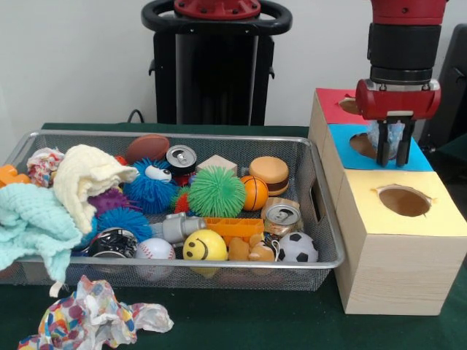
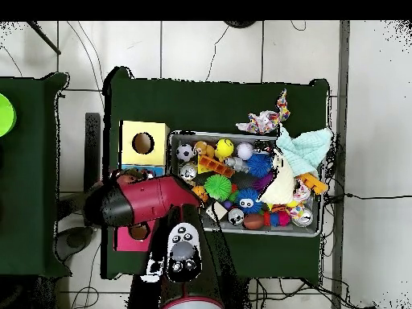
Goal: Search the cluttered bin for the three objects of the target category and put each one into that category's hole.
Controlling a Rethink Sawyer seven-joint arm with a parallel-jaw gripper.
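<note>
fingers (image 1: 394, 149) clamped on clear plastic piece (image 1: 384, 135), right of frame, above blue-topped box (image 1: 419, 159) | light, crushable, slippery: grip mid-body gently | red hole (image 1: 350, 105) behind

We find no words, brand names or numbers that can be read in either view. The one sign we can make out is a black smiling face drawn on the yellow ball (image 1: 204, 246), which sits at about 6 o'clock in the basket (image 1: 321, 226).
</note>
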